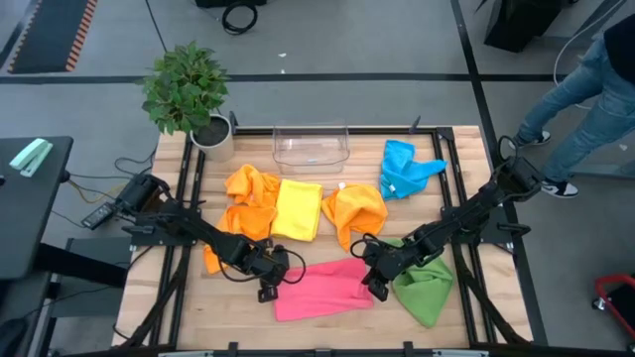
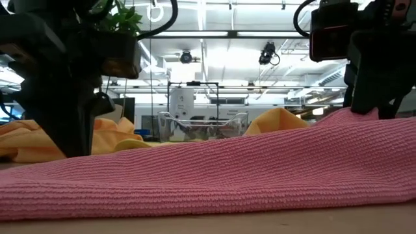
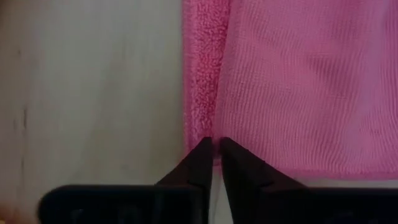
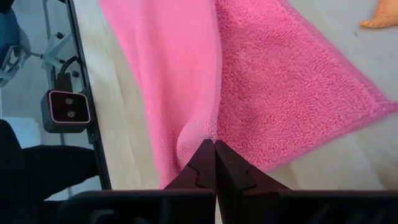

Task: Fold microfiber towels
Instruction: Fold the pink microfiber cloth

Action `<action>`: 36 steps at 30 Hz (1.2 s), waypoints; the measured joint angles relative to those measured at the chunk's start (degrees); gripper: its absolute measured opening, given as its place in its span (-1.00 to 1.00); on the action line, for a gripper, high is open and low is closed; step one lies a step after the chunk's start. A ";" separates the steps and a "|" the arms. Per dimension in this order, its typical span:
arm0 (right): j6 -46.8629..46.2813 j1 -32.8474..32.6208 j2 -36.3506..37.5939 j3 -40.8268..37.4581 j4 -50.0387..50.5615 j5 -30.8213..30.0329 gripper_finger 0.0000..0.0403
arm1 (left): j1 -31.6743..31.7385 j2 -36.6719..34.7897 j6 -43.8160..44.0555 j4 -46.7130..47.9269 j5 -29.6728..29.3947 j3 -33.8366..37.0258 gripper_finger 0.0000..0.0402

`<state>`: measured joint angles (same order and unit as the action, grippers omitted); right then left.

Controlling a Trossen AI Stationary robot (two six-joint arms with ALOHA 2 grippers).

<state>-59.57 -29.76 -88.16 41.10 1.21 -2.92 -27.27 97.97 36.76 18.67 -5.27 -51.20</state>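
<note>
The pink towel (image 1: 322, 288) lies spread near the table's front middle; in the low view (image 2: 214, 169) it fills the foreground and rises toward its right end. My left gripper (image 1: 270, 288) is shut at its left end, and my right gripper (image 1: 375, 286) is shut at its right end. Two orange towels (image 1: 248, 198) (image 1: 355, 213), a yellow one (image 1: 298, 208), a blue one (image 1: 405, 169) and a green one (image 1: 425, 283) lie crumpled or flat on the table. My left gripper pinches the pink towel's left edge (image 3: 208, 127) close to a corner, where a narrow strip is turned over, between its two fingers from above. The towel there lies low on the table. My right gripper pinches a raised fold (image 4: 205, 130) at the pink towel's right end between its two fingers, from above. That end is lifted a little, and the rest lies on the table.
A clear plastic bin (image 1: 311, 147) stands at the far middle, with a potted plant (image 1: 189, 94) at the far left corner. The green towel lies right beside my right gripper. A person (image 1: 585, 89) stands beyond the table's far right corner.
</note>
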 joint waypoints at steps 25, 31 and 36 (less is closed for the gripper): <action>8.82 5.04 3.25 8.74 24.13 -6.25 -0.99 | -1.18 -2.10 1.20 -1.59 -1.29 -0.08 -0.99; 8.85 6.32 0.66 8.72 25.77 -5.84 -0.99 | -1.18 -2.10 1.82 -1.19 -1.58 -0.07 -0.99; 8.62 7.34 -0.15 8.72 25.56 -6.29 -0.85 | -1.20 -2.10 2.86 -1.21 -1.58 -0.07 -0.98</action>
<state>-50.95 -22.41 -88.31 49.82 26.77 -9.20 -28.47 95.88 39.62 17.45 -6.85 -51.27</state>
